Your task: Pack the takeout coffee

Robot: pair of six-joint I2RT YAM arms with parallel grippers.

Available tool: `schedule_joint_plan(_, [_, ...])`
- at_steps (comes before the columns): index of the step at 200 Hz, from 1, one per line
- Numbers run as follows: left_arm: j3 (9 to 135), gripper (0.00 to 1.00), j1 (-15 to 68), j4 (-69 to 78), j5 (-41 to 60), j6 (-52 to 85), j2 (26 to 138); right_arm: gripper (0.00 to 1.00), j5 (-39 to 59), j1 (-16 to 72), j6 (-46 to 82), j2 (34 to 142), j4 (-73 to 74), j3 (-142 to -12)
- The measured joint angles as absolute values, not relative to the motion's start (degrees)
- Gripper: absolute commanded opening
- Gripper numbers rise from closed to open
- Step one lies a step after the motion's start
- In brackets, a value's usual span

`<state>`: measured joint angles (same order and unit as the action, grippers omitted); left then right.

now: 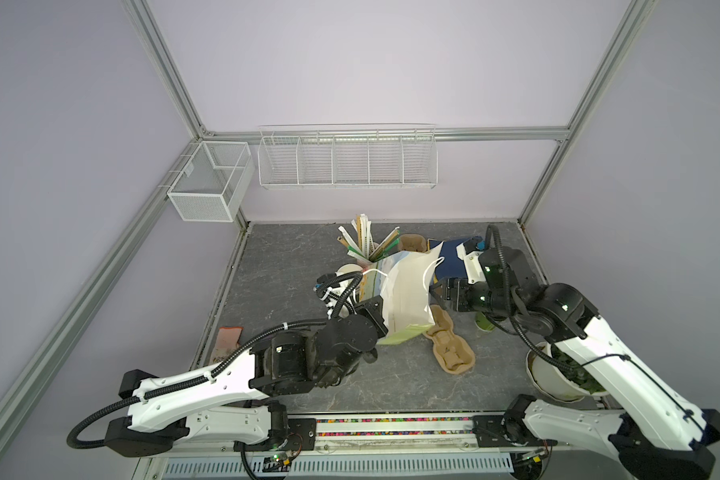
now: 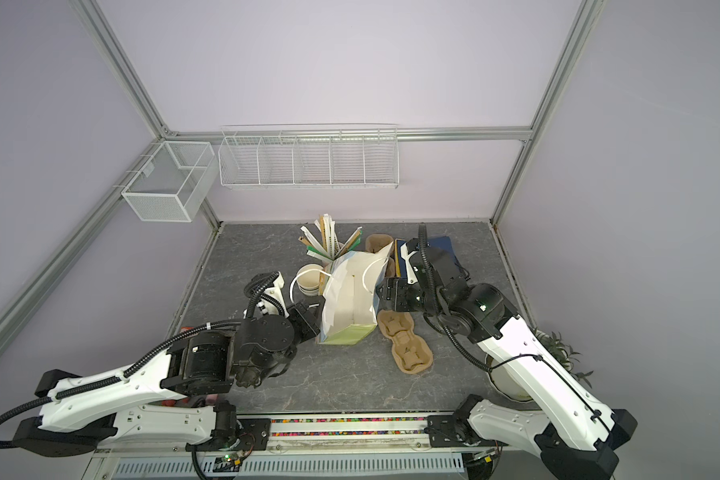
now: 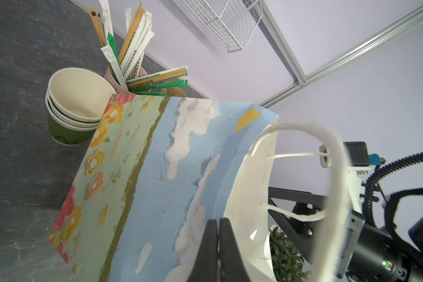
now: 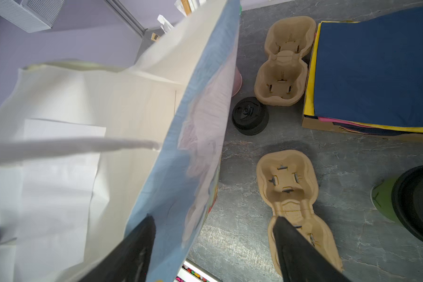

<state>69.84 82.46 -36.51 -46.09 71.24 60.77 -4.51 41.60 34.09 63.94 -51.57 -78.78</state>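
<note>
1. A stack of lidless green cups (image 3: pixel 76 107) stands on the dark table (image 1: pixel 275 270), just beside a pink holder of wrapped straws (image 3: pixel 132 56).
2. The left gripper (image 3: pixel 217 240) has its fingers pressed together on the rim of the paper bag (image 1: pixel 406 295). One finger lies on the painted outer wall and the other on the white inside.
3. The paper bag stands upright mid-table with its mouth open and its white rope handles loose.
4. The right gripper (image 4: pixel 214 218) is at the bag's opposite rim with its fingers spread wide. Both are outside the bag, with no wall between them.
5. A pulp cup carrier (image 1: pixel 449 349) lies flat beside the bag's base. A stack of black lids (image 4: pixel 250 116) sits farther back.
6. The takeout coffee (image 4: pixel 408 202) sits on the table right of the carrier, outside the bag. In a top view only its green side (image 1: pixel 484 322) shows beneath the right arm.
</note>
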Motion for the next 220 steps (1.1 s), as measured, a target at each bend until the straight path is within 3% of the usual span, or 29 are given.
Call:
schedule_joint_plan(38, [69.8,0.0,87.6,-36.9,-50.5,74.2,61.2,0.79,-3.7,41.6,34.1,64.8,-51.6,-79.3])
schedule_joint_plan(169, [78.8,0.0,89.2,-35.9,-55.8,70.5,64.3,0.8,-1.4,41.6,33.6,59.7,-53.1,-83.6])
schedule_joint_plan(220, [73.0,0.0,91.5,-35.3,-57.5,74.9,62.9,0.8,-1.2,41.6,33.6,57.7,-53.4,-82.6])
